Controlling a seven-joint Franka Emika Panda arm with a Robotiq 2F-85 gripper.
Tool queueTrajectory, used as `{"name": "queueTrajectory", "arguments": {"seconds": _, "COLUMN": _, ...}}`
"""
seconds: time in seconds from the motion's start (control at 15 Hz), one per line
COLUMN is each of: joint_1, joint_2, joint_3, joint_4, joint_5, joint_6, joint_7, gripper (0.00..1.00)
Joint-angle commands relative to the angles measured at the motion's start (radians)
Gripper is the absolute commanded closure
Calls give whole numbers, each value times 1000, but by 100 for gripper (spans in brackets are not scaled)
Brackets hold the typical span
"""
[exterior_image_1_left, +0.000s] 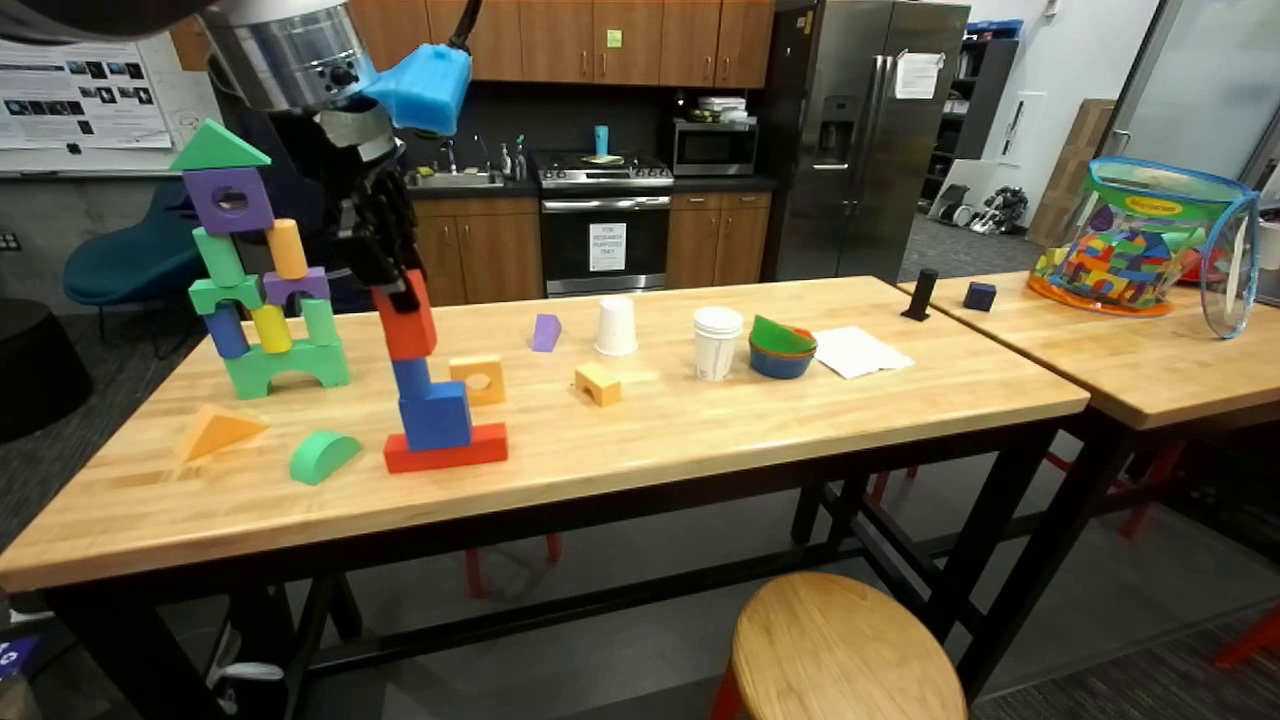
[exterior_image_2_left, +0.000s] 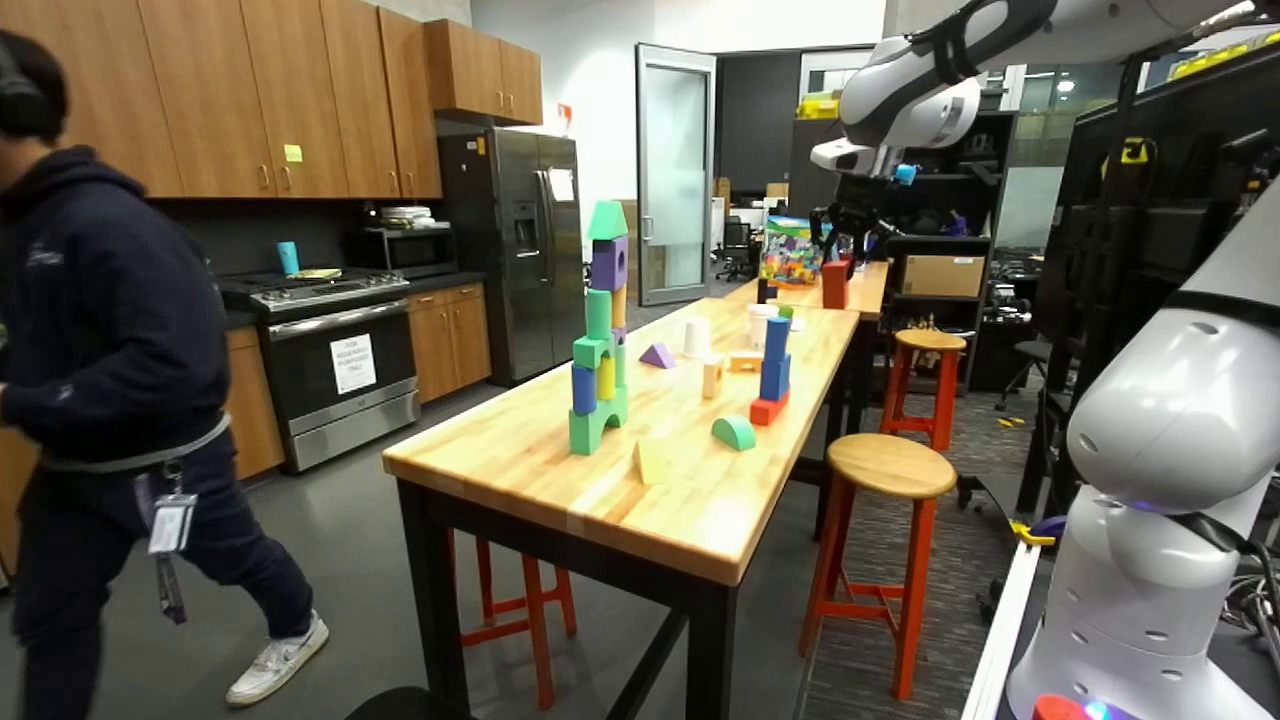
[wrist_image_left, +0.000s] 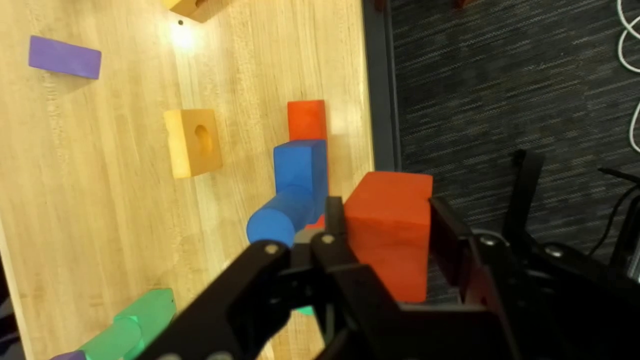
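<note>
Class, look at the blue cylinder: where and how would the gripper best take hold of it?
Probably by opposite curved sides near the top, from above: the blue cylinder stands upright on a blue block, its top bare. The gripper, holding a red block, would need emptying first.

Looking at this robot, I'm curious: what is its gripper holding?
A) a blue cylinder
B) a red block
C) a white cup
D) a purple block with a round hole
B: in the wrist view the gripper is shut on both sides of a red block, while in an exterior view the blue cylinder stands apart from it.
</note>
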Motion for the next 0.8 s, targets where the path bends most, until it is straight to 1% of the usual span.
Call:
{"name": "queueTrajectory", "arguments": {"seconds": 0.0, "joint_1": 12, "joint_2": 36, "joint_3": -7, "joint_4": 47, "joint_5": 15, "joint_6": -10, "joint_7": 11, "gripper": 81}}
{"name": "queueTrajectory", "arguments": {"seconds": 0.4, "joint_1": 14, "joint_2": 99, "joint_3": -2, "joint_4": 132, "joint_5": 28, "joint_6": -3, "joint_7": 38, "gripper": 81}}
{"name": "queueTrajectory", "arguments": {"seconds": 0.73, "joint_1": 28, "joint_2": 156, "joint_3": 26, "joint_4": 174, "joint_5": 21, "joint_6": 6, "joint_7": 92, "gripper": 81}}
